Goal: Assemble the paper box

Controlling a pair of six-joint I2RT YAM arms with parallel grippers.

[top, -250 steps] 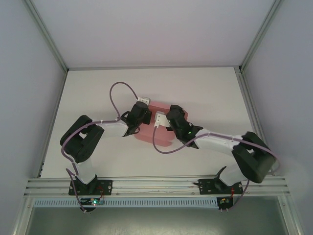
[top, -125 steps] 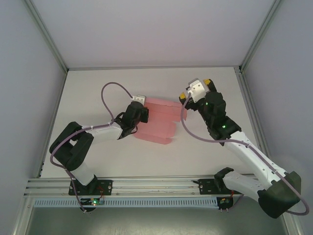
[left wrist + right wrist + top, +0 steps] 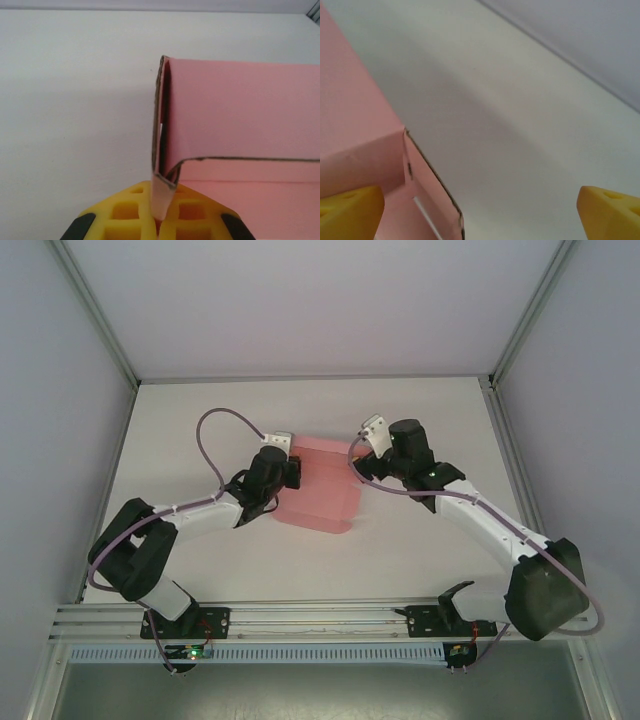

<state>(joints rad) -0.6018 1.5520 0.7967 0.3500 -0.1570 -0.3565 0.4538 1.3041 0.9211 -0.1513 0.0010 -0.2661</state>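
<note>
**Left gripper** (image 3: 286, 470): at the left edge of the card. In the left wrist view its yellow, grid-moulded fingers (image 3: 131, 211) are pressed together on a narrow pink flap that stands upright between them.

**Paper box** (image 3: 322, 492): pale pink thin card, matt and smooth, partly folded, lying mid-table between the two grippers. From above it is a roughly four-sided patch turned slightly off the table's edges, its near end drifting left; which axis is the longer cannot be told. The left wrist view shows one wall (image 3: 240, 107) raised, running away to the right, doubled over at its left end, with a dark raw cut edge. The right wrist view shows a square corner (image 3: 404, 131) and a slit in the inner wall.

**Right gripper** (image 3: 357, 462): at the box's far right corner, jaws spread wide, holding nothing; one yellow fingertip (image 3: 350, 212) hangs over the card.

**Table** (image 3: 190, 420): flat white top, bare on every side of the box.
</note>
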